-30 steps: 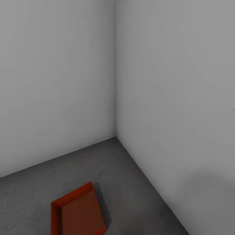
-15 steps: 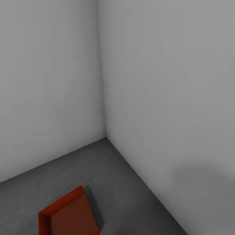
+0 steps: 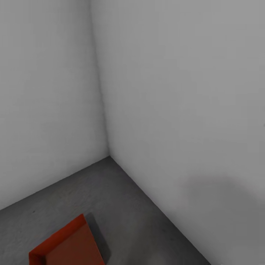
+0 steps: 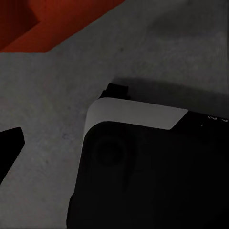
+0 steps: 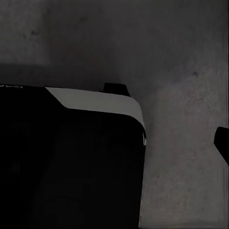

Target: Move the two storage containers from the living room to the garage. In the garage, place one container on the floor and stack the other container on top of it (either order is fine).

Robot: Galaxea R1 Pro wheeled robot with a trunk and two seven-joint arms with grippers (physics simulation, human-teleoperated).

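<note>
The floor point(image 3: 121, 206) looked like rough, speckled matt concrete; the walls point(image 3: 176, 92) were smooth and matt; the container point(image 3: 68, 246) looked like smooth plastic.

Head view: even, diffuse light, no visible source, no glare. Pale walls point(image 3: 176, 92) shade smoothly darker toward the corner; soft blurry shadow patch low on the right-hand wall. Orange-red container point(image 3: 68, 244) throws a short soft-edged shadow on the floor point(image 3: 121, 206) on its right side. Render slightly soft, floor speckle smeared. Left wrist view: dim, grainy, container corner point(image 4: 52, 21) dull red, dark shadow along the robot base point(image 4: 148, 171) edge. Right wrist view: darkest, base point(image 5: 67, 162) nearly black with detail crushed, floor mottled with compression blotches, edges fuzzy
</note>
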